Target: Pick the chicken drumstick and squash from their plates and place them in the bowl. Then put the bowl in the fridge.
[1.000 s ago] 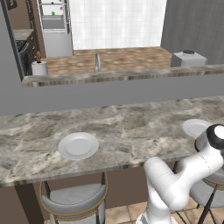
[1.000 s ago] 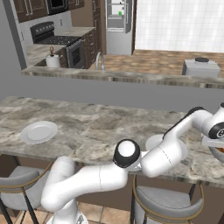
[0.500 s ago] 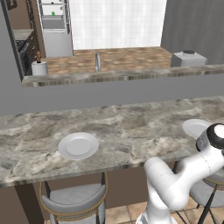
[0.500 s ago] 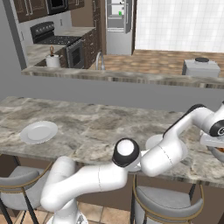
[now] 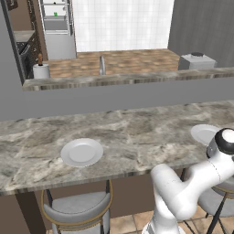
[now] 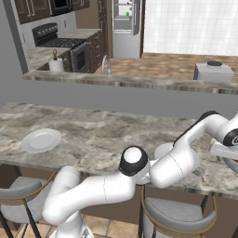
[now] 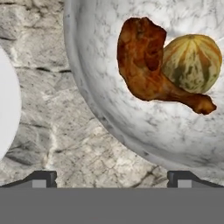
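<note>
The off-white marbled bowl (image 7: pixel 109 109) rests on the grey stone counter (image 7: pixel 48 131). Inside it lie the reddish-brown chicken drumstick (image 7: pixel 146 65) and the round green-and-tan squash (image 7: pixel 194 61), touching each other. My gripper (image 7: pixel 113 178) hangs above the bowl's near rim, open, with nothing between its fingertips (image 7: pixel 41 177). One bare white plate (image 5: pixel 82 151) sits at the counter's left. The other plate (image 5: pixel 204 133) is at the right beside my arm, and its edge (image 7: pixel 6 105) shows next to the bowl. The fridge (image 5: pixel 55 27) stands open far across the kitchen.
Bar stools (image 5: pixel 77 208) stand under the counter's front edge. Behind the counter a raised grey ledge (image 5: pixel 119 82) runs across. Beyond it are a sink tap (image 5: pixel 102 65), a toaster (image 5: pixel 196 61), a paper towel roll (image 5: pixel 41 71) and a stove (image 6: pixel 60 44).
My wrist has crept a little to the left. The jaws stay open, and the plates have not moved.
</note>
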Available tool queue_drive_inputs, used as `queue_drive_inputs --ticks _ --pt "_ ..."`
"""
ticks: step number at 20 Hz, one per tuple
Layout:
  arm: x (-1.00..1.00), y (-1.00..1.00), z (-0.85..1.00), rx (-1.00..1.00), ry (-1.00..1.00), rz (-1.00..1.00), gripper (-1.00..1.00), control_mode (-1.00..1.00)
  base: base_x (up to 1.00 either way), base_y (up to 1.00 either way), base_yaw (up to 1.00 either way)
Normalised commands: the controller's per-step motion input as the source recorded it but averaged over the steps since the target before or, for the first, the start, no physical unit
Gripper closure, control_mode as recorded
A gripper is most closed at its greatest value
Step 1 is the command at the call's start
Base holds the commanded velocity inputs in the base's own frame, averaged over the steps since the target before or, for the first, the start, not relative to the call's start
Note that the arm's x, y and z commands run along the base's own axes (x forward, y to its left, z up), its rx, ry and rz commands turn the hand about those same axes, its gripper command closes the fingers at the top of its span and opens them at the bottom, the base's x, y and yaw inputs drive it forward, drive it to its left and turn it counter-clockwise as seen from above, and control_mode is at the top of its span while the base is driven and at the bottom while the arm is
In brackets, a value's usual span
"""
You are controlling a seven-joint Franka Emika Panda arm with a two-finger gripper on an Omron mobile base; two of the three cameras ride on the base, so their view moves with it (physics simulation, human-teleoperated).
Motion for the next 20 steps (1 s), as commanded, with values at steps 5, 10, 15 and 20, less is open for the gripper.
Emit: queue_drive_inputs --ticks 5,10,15,20 --pt "0.09 0.01 0.09 -0.03 -0.19 0.02 -1.00 -1.00 0.00 0.00 0.00" --pt "0.00 0.06 0.17 -0.10 -0.13 0.06 -1.00 -1.00 0.00 0.00 0.00" --pt "0.00 0.09 0.05 -0.16 -0.10 0.07 -1.00 -1.00 0.00 0.00 0.00" --pt "0.09 0.08 -0.15 -0.18 -0.01 0.08 -1.00 -1.00 0.00 0.00 0.00"
